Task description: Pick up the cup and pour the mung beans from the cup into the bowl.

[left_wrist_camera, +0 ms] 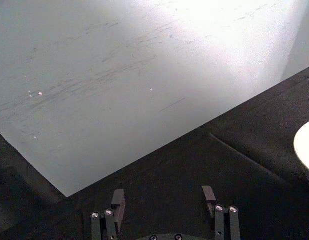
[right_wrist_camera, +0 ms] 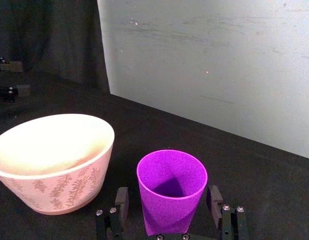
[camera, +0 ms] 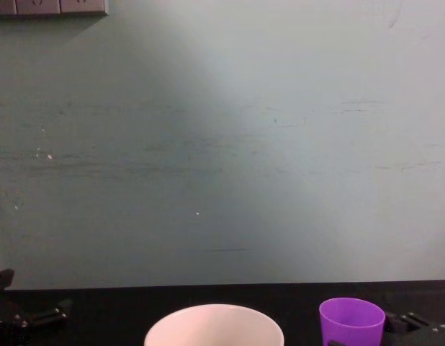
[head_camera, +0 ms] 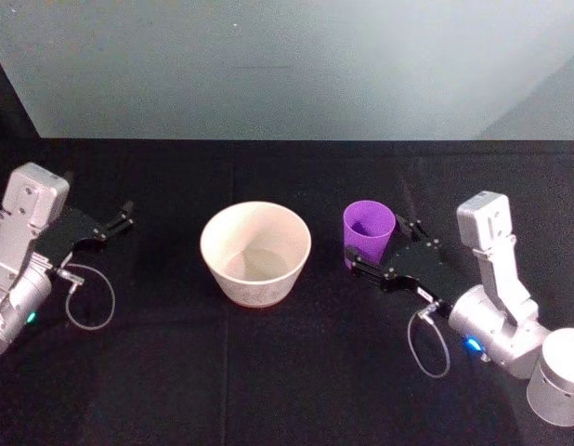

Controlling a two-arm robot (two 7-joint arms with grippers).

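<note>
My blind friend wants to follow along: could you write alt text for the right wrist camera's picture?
A small purple cup stands upright on a black table between the open fingers of the robot's right pincer, not yet gripped. Beside it sits a wider cream bowl with a leaf pattern, a pale wall behind.

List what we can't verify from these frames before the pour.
- Cup contents: inner floor shadowed in right wrist view, too small in head view; no beans discernible.
- Cup and bowl bases: cut off by chest view's bottom edge.
- Right gripper contact low on the cup: cut off by right wrist view's bottom edge.
- Bowl in left wrist view: mostly cut off by the edge.
</note>
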